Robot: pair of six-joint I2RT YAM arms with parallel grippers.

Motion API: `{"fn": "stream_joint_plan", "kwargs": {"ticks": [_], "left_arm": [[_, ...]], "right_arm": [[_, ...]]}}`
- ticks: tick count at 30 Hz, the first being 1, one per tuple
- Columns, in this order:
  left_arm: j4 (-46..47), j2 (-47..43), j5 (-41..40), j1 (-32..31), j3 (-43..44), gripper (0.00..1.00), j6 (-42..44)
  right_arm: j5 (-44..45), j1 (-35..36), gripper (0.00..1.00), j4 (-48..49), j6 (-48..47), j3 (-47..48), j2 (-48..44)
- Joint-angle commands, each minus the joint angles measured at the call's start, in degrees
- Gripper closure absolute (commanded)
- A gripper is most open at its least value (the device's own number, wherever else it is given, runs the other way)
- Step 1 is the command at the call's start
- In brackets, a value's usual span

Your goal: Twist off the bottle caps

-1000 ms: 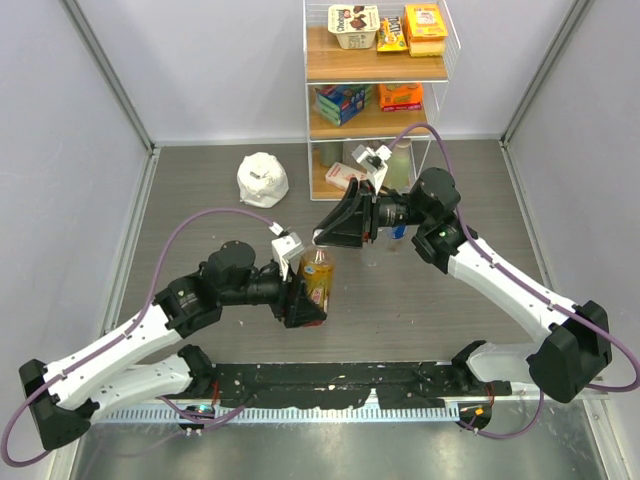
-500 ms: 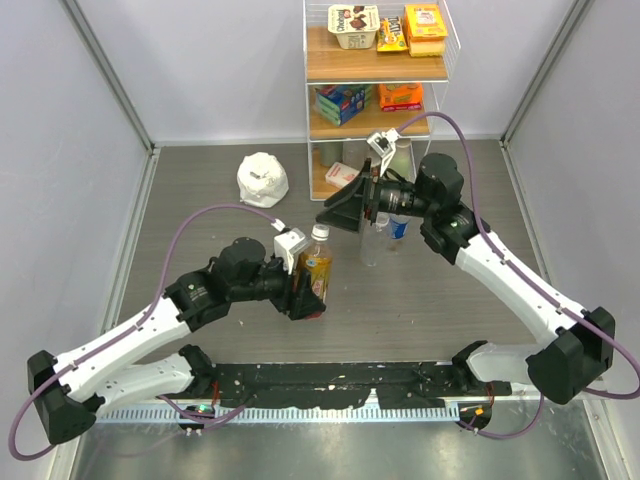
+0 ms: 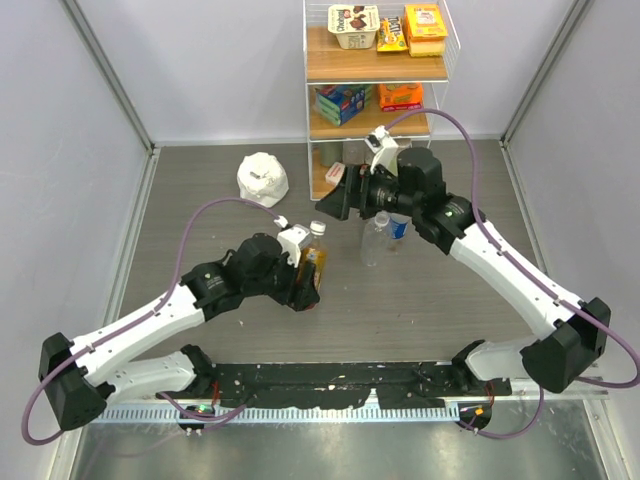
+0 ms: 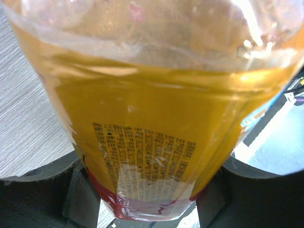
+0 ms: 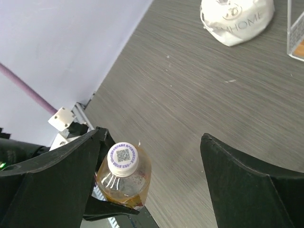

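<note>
Overhead, amber bottle [image 3: 314, 258] half hidden by left jaws; white cap [image 3: 317, 229] tiny

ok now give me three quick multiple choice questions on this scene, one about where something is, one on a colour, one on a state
1. Where is the white bag?
A. on the table, left of the shelf
B. on the top shelf
C. in the right hand

2. What colour is the cap on the amber bottle?
A. blue
B. red
C. white

3. What is the left hand doing?
A. hanging open over the bag
B. shut on the amber bottle
C. resting empty on the table

Answers:
1 A: the top view shows the bag on the table just left of the shelf.
2 C: the right wrist view shows a white top with a printed code.
3 B: the left wrist view shows the hand pressed against both sides of the bottle.
</note>
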Motion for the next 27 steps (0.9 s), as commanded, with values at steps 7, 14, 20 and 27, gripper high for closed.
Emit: {"fn": "stream_joint_plan", "kwargs": {"ticks": [7, 14, 20, 27], "left_arm": [[0.1, 2.6, -2.7, 0.2, 3.4, 1.00, -1.2], [0.4, 3.2, -3.0, 0.2, 3.6, 1.00, -1.5], [0.4, 3.2, -3.2, 0.2, 3.6, 1.00, -1.5], [0.3, 3.1, -3.9, 0.2, 3.3, 1.00, -1.8]], "right_arm": [[10.4, 7.2, 0.12, -7.3, -3.5, 6.1, 4.3], [10.3, 8.4, 0.27, -8.7, -3.5, 6.8, 6.2], [8.1, 8.7, 0.44, -8.0, -3.0, 6.6, 7.1], [5.9, 8.7, 0.60, -7.2, -3.4, 6.5, 6.4]]}}
